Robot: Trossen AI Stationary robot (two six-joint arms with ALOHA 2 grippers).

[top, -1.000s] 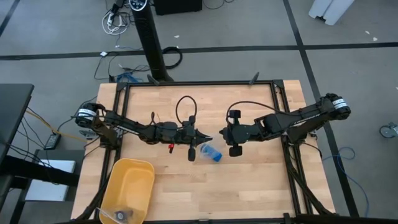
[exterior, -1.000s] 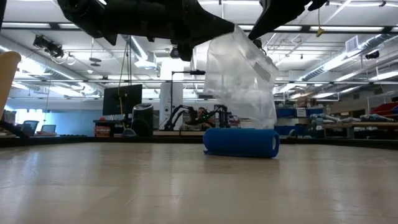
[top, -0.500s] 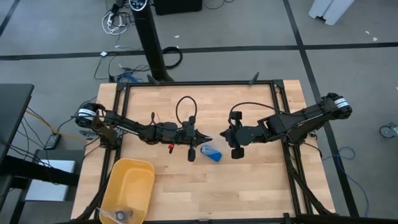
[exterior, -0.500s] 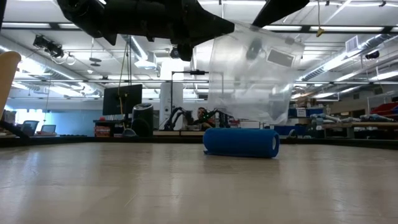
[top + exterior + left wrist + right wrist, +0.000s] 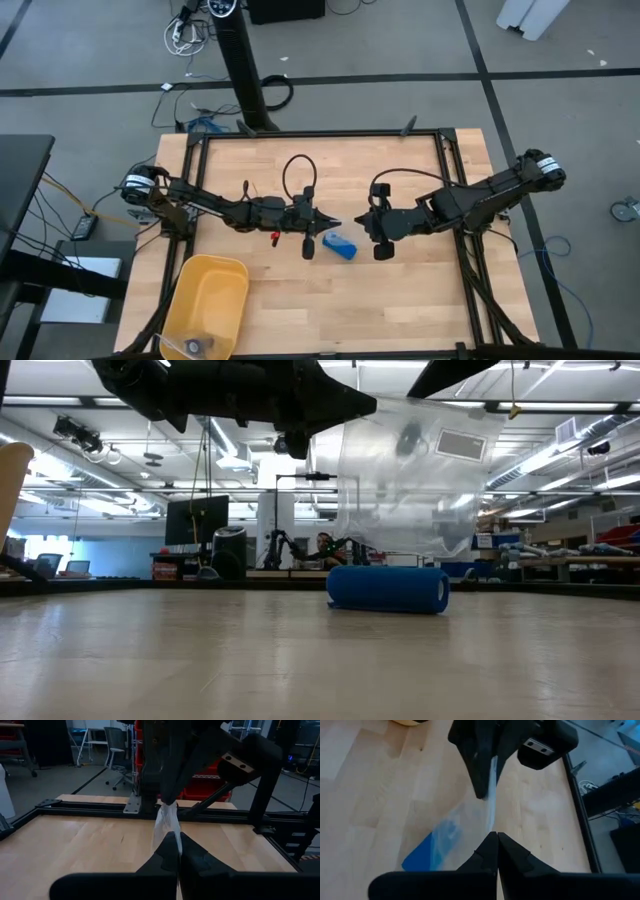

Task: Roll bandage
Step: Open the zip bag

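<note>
One bandage (image 5: 341, 245) – a compact bright blue roll lying on its side on the wooden table (image 5: 400, 310), near the middle, well clear of every edge. In the high view its long axis runs diagonally, one end toward the left arm and the far edge, the other toward the right arm and the near edge. In the low view (image 5: 387, 589) it rests flat on the surface, long axis across the picture, right end face visible.

One clear plastic bag (image 5: 415, 485) is stretched in the air above the roll, between the two grippers; the roll sits on the table below it, not lifted.

Left gripper (image 5: 330, 226) – fingers closed, pinching one edge of the bag, just beside the roll on its left-arm side. Right gripper (image 5: 366, 224) – fingers closed, pinching the opposite edge of the bag. The two grippers face each other tip to tip near the table's centre.

One yellow bin (image 5: 205, 305) sits at the near left corner, well apart from the roll; a small grey item lies inside, too small to identify.
</note>
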